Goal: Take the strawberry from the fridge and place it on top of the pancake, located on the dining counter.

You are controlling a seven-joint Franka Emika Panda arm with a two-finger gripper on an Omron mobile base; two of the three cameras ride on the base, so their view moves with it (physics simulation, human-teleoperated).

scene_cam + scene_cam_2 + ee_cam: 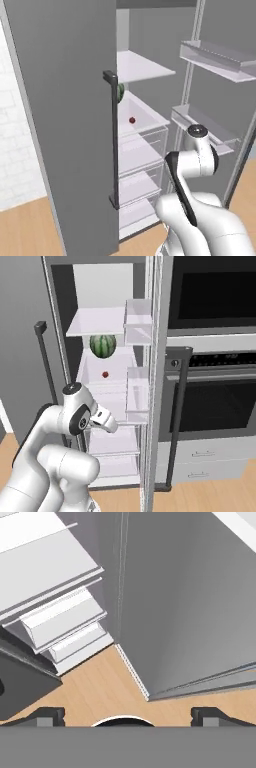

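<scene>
From the left base view we see the fridge (65, 125) with its left door swung toward us, its broad front face in view, its dark bar handle (114, 140) running down the door's edge. Behind it the white shelves and clear drawers are exposed. The strawberry (132, 120) sits alone on the middle white shelf, at about 9 o'clock from the arm's upper joint. A sliver of the green watermelon (120, 92) peeks out just past the handle's top, at 11 o'clock from the berry. The arm (195, 165) rises at 5 o'clock in the picture, in front of the open right door's bins.

From the right base view we look straight into the fridge (30, 356). The watermelon (103, 346) is at the back of the middle shelf, and the strawberry (105, 374) lies just below it at 6 o'clock, apart from it, on the same shelf. The arm's wrist (102, 421) points toward 3 o'clock, lower than the berry and outside the shelves. The black-windowed wall oven (215, 356) stands at 3 o'clock.

In the hand view the 2 fingers (127, 717) stand spread fully wide at the bottom corners, with nothing between them. Ahead lie the wood floor (100, 682), the drawer fronts at 10 o'clock and a grey fridge door panel (185, 602) at 2 o'clock.
</scene>
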